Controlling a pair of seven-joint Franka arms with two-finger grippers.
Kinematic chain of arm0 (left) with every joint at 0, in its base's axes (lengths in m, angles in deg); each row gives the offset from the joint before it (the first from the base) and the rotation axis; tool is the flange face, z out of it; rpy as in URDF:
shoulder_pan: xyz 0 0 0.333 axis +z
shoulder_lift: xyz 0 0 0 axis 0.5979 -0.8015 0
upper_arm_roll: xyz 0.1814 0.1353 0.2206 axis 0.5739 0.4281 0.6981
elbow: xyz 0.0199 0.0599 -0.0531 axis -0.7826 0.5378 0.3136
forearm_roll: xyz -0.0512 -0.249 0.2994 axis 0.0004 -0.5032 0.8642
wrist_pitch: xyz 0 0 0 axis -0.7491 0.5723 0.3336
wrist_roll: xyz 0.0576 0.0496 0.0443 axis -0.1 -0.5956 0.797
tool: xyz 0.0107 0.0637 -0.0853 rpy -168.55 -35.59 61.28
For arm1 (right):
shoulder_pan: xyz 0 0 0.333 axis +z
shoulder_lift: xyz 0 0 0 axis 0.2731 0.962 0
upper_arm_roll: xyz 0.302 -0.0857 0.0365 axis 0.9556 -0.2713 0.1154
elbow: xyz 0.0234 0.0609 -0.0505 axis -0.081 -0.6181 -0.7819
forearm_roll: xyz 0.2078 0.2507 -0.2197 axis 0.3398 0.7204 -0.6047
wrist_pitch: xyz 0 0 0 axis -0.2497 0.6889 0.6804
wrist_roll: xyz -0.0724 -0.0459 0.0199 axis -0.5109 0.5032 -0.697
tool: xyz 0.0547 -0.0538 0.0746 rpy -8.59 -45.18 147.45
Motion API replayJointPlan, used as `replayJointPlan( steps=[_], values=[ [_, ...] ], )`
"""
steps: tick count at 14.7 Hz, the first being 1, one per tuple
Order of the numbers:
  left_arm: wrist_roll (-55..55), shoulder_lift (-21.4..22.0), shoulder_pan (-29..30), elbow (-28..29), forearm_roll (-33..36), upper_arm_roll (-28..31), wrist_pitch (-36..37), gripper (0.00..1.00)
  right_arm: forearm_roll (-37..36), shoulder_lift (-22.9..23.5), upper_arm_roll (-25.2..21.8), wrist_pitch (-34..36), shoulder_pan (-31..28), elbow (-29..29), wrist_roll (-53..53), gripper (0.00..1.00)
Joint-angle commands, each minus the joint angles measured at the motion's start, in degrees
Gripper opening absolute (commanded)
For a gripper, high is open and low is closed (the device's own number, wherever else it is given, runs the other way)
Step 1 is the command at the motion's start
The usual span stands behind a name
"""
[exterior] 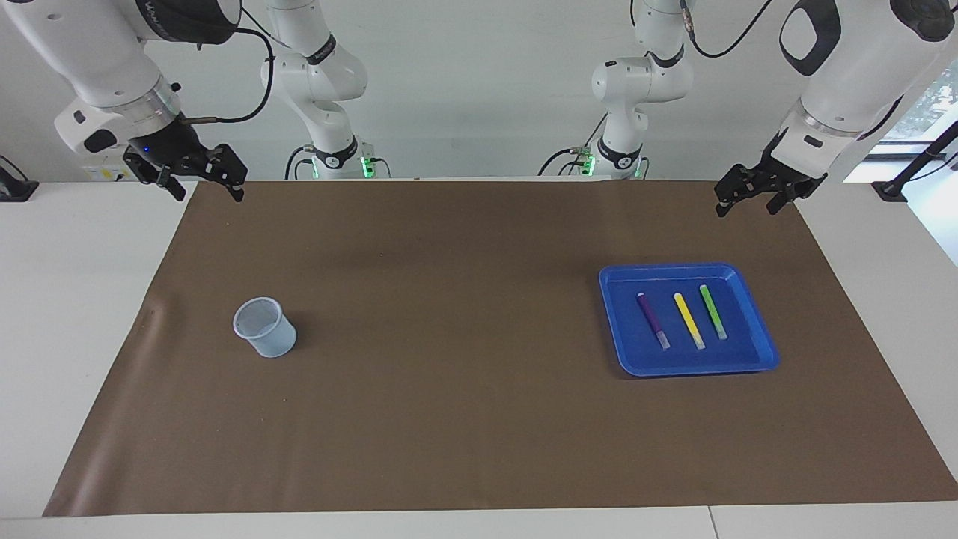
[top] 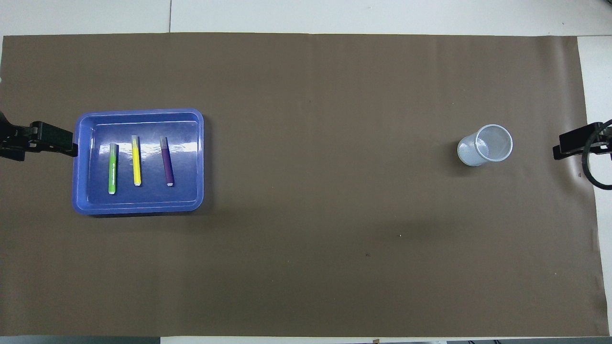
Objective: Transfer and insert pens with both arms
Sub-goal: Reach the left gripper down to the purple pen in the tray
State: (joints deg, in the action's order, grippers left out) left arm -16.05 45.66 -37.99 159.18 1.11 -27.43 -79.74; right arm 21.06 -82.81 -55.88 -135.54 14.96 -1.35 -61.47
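Note:
Three pens lie side by side in a blue tray (exterior: 621, 314) toward the left arm's end: purple (exterior: 653, 320), yellow (exterior: 689, 320) and green (exterior: 713, 311). In the overhead view they are green (top: 112, 168), yellow (top: 136, 160) and purple (top: 167, 161) in the tray (top: 189, 157). My left gripper (exterior: 747, 210) hangs open and empty over the mat's edge beside the tray, seen also in the overhead view (top: 48, 142). My right gripper (exterior: 210, 197) hangs open and empty over the mat's edge at its own end (top: 578, 142). Both arms wait.
A pale mesh cup (exterior: 266, 328) stands upright on the brown mat (exterior: 464, 337) toward the right arm's end, also in the overhead view (top: 485, 145). Two smaller white arms with green lights (exterior: 329, 90) (exterior: 629, 90) stand at the robots' edge of the table.

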Motion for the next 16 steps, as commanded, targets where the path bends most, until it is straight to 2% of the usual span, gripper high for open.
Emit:
replayJointPlan(
  steps=[1, 6, 9, 14, 16],
  values=[
    [0.7, 1.6, -0.8, 1.8, -0.4, 0.3, 0.6, 1.00, -0.1, -0.7, 0.5, -1.0, -0.6, -0.9, 0.9, 1.00],
    [2.6, 2.6, -1.4, 7.1, -0.4, 0.1, -7.5, 1.00, -0.1, -0.7, 0.5, -1.0, -0.6, -0.9, 0.9, 1.00],
    [2.7, 2.5, -2.2, 14.0, -0.4, 0.1, -17.1, 1.00, -0.1, -0.7, 0.5, -1.0, -0.6, -0.9, 0.9, 1.00],
    [4.7, -3.3, -6.2, 22.9, -0.1, 0.1, -33.9, 1.00, -0.1, -0.7, 0.5, -1.0, -0.6, -0.9, 1.0, 1.00],
    [4.7, -6.0, -6.2, 24.7, -0.1, 0.1, -38.3, 0.95, -0.1, -0.7, 0.5, -1.0, -0.6, -0.9, 1.0, 1.00]
  ],
)
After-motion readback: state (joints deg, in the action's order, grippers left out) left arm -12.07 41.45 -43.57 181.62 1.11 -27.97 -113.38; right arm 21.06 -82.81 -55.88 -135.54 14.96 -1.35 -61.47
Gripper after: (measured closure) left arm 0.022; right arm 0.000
